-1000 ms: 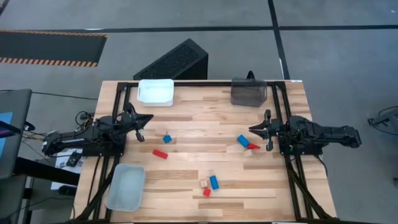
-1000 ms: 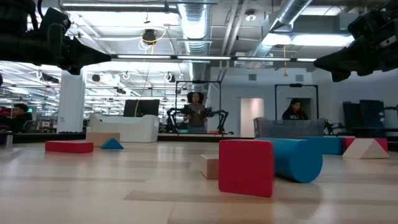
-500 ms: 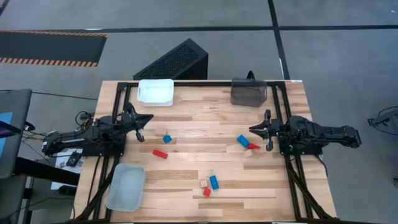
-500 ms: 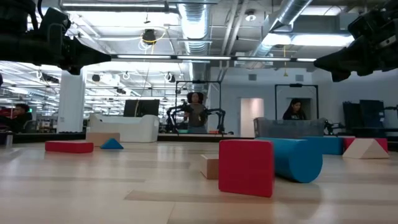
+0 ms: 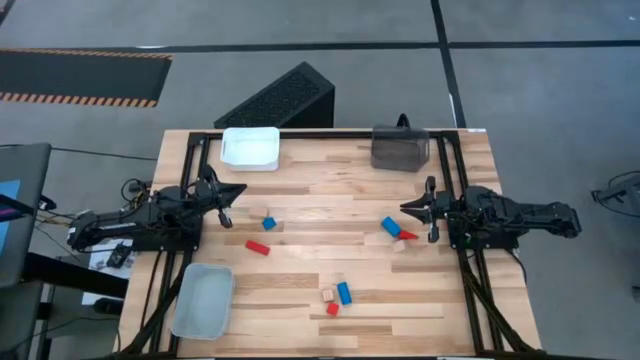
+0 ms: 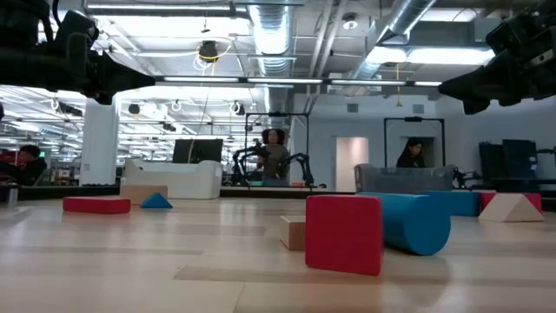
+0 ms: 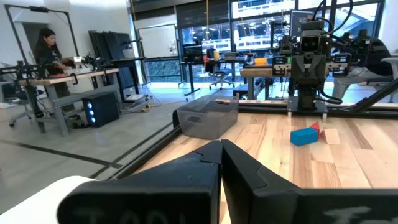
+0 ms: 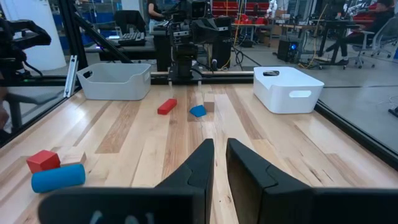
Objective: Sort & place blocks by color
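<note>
The wooden table (image 5: 330, 225) carries three loose clusters of small toy blocks, none yet in a bin. Centre-left of the high view lie a blue wedge block (image 5: 268, 222), a plain wood cube (image 5: 275, 214) and a flat red bar block (image 5: 258, 246). Centre-right sit a blue bar block (image 5: 390, 226), a red wedge (image 5: 406, 235) and a pale wood wedge (image 5: 399, 245). Lower centre holds a blue cylinder block (image 5: 344, 293), a red cube (image 5: 332, 309) and a small wood cube (image 5: 327, 295).

The left gripper (image 5: 226, 205) waits at mid-left with its jaws pressed together on nothing. The right gripper (image 5: 430, 210), mid-right, shows a narrow gap between its fingers (image 8: 199, 163) and holds nothing.

The white plastic bin (image 5: 251, 148) sits upper left, the dark tinted bin (image 5: 400, 148) upper right, the pale grey bin (image 5: 203, 301) lower left.

Risks, as I judge them: the blocks touch their neighbours, so a descending finger may nudge the wrong colour; wedges could slip from a pinch on their sloped faces; the cylinder may roll if bumped.
</note>
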